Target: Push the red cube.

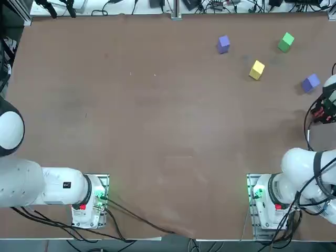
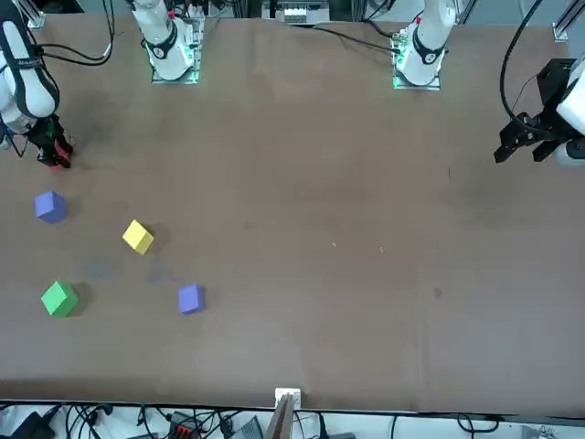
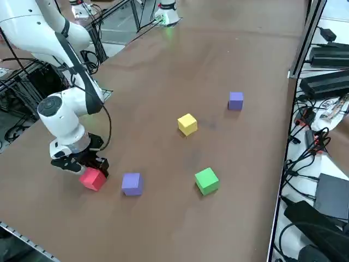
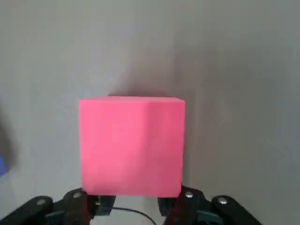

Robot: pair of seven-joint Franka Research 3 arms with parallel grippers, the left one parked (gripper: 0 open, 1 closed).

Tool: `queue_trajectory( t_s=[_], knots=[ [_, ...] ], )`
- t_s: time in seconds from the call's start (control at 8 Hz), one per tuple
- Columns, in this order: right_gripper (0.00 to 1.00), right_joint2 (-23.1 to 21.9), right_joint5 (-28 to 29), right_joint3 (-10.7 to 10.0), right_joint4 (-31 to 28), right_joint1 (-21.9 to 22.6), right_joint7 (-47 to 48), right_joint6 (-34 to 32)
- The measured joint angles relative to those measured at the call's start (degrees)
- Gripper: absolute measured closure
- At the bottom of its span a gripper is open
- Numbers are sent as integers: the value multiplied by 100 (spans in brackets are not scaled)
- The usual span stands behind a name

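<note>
- right gripper (image 4: 137,206): being seen behind the red cube in the wrist view, its two fingers being held apart, with a gap showing between them; no clamp on the cube's sides being shown.
- red cube (image 3: 93,178): being located just beside the nearer blue cube (image 3: 132,184), on the side towards the right arm's base; a small plain block with matte faces being presented.
- contact: being suggested by how close the fingers are lying to the cube; actual touch not being confirmed by any view.
- handling, judged: a light, stiff body being expected, with no give under pressure; slipping being thought unlikely on matte faces, breakage hardly being feared.
- point of application: the middle of one flat face, low down, being recommended; turning being risked by an off-centre push, tipping by a high one.
- hold: none being required for a push; were one wanted, two opposite side faces being advised, since the edges are being judged poor seats.
- neighbours: the yellow cube (image 3: 187,124) and green cube (image 3: 207,181) being found beyond the nearer blue cube, which is itself being exposed to a knock if the push is being steered its way.
</note>
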Motion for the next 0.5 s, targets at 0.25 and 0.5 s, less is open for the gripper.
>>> queue_trajectory(
  t_s=[0.25, 0.5],
  knots=[
    [17, -34, -26, 9, 18, 2, -249, -92],
    [0, -358, -50, 56, 97, 14, -634, -974]
  ],
)
